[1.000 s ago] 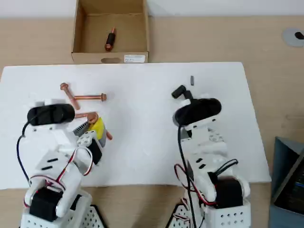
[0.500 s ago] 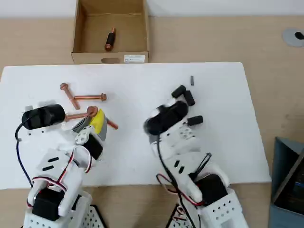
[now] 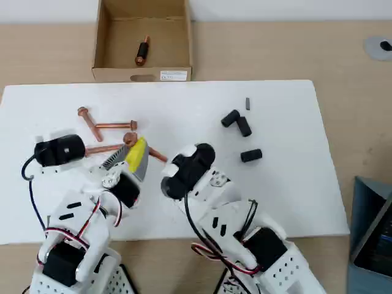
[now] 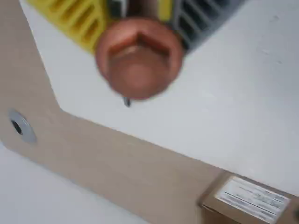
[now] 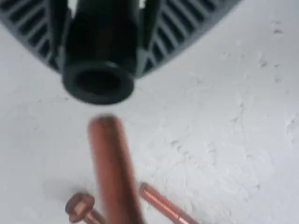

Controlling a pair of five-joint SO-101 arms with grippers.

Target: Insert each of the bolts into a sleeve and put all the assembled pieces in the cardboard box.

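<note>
My left gripper (image 3: 133, 149), with one yellow finger, is shut on a copper bolt (image 3: 147, 149) just behind its hex head (image 4: 139, 60); the shaft points right toward the right arm (image 3: 187, 168). My right gripper (image 5: 100, 28) is shut on a black sleeve (image 5: 98, 70) whose open end faces the bolt's tip (image 5: 110, 154), a short gap apart. Three loose bolts (image 3: 103, 125) lie at the mat's left. Three loose sleeves (image 3: 242, 125) lie at the right. The cardboard box (image 3: 104, 37) at the back holds one assembled piece (image 3: 142, 51).
A white mat (image 3: 184, 208) covers the table's middle. A small dark pin (image 3: 247, 104) lies behind the loose sleeves. A grey object (image 3: 370, 233) stands at the right edge. A round grommet (image 3: 380, 46) sits in the tabletop at the far right.
The right arm swung left from the loose sleeves to the left gripper, uncovering two sleeves. The left gripper carried its bolt a little right and back.
</note>
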